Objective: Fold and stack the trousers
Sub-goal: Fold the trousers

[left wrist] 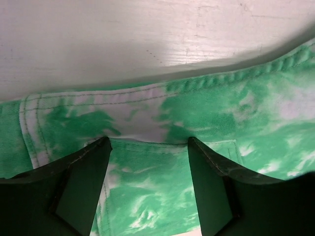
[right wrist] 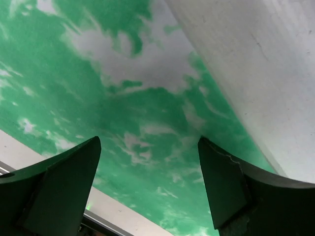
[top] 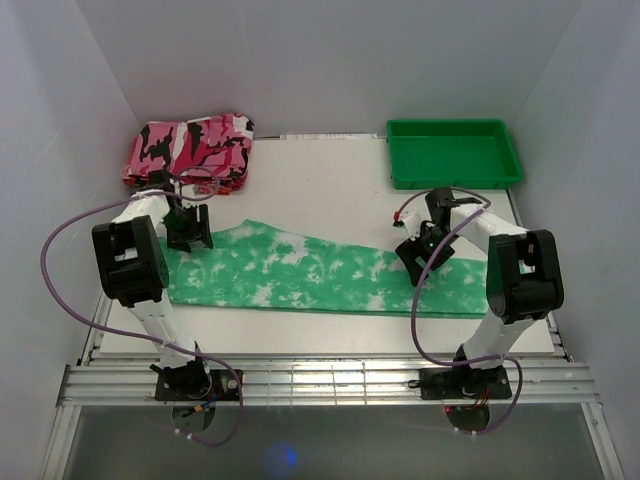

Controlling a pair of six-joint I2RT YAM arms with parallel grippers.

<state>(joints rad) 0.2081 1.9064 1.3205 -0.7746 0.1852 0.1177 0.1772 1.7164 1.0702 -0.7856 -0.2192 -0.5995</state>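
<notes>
The trousers (top: 300, 275) lie flat across the table, bright green with white blotches, waist end at the left and leg end at the right. My left gripper (top: 188, 240) hovers open over the waist end. In the left wrist view the left gripper (left wrist: 148, 141) has its jaws apart above the stitched pocket edge of the trousers (left wrist: 246, 113), with nothing between them. My right gripper (top: 415, 262) hangs open over the leg part. In the right wrist view the right gripper (right wrist: 148, 142) is spread wide above the trousers (right wrist: 147, 98), holding nothing.
A folded pink, black and white camouflage cloth (top: 190, 150) lies at the back left corner. A green plastic tray (top: 455, 155) stands at the back right. White walls close in the table (top: 320, 180) on three sides. Purple cables loop beside both arms.
</notes>
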